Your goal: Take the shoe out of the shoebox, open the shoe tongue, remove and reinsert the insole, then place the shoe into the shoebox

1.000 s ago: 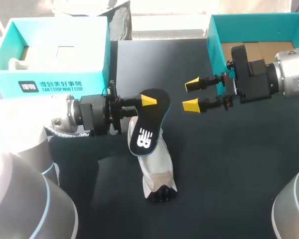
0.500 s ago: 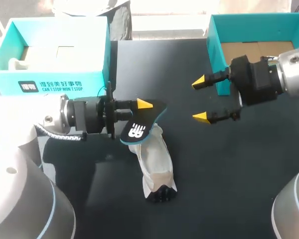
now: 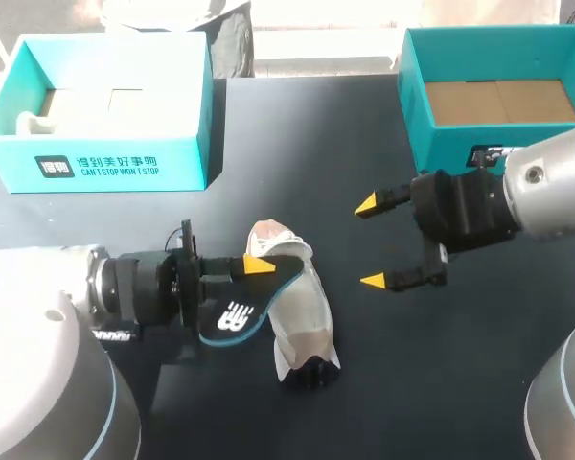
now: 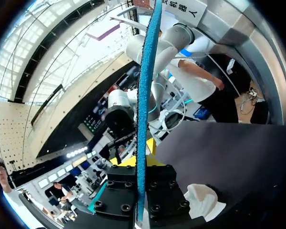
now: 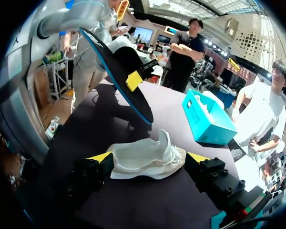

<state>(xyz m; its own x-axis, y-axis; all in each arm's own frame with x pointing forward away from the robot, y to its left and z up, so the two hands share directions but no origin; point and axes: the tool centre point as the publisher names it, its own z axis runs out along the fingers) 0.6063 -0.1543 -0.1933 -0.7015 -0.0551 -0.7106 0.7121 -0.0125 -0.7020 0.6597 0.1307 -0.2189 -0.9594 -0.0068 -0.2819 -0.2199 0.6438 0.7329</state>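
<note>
- a printed teal box (image 3: 105,163) sits at the far left of the black table (image 3: 431,383). inside it lie pale cardboard flaps and a white thing (image 3: 24,122) at its left end, too small to name.
- the other teal box (image 3: 414,91) sits at the far right, and brown cardboard lines its floor.
- the white shoe (image 3: 302,311) lies on the table between the two arms, outside both boxes.
- the left gripper (image 3: 255,270) is clamped on the black insole (image 3: 232,314), which sits just left of the shoe and overlaps the shoe's edge as seen from above.
- the right gripper (image 3: 372,242) hangs to the right of the shoe, its fingers spread wide with nothing in them.
- the left wrist view shows the insole edge-on, a thin blue strip rising from between the finger blocks, with a bit of white shoe beside the gripper.
- the right wrist view shows the shoe resting on its sole ahead of the spread fingers, untouched. it also shows the insole raised clear above the shoe, a gap the head view does not reveal.
</note>
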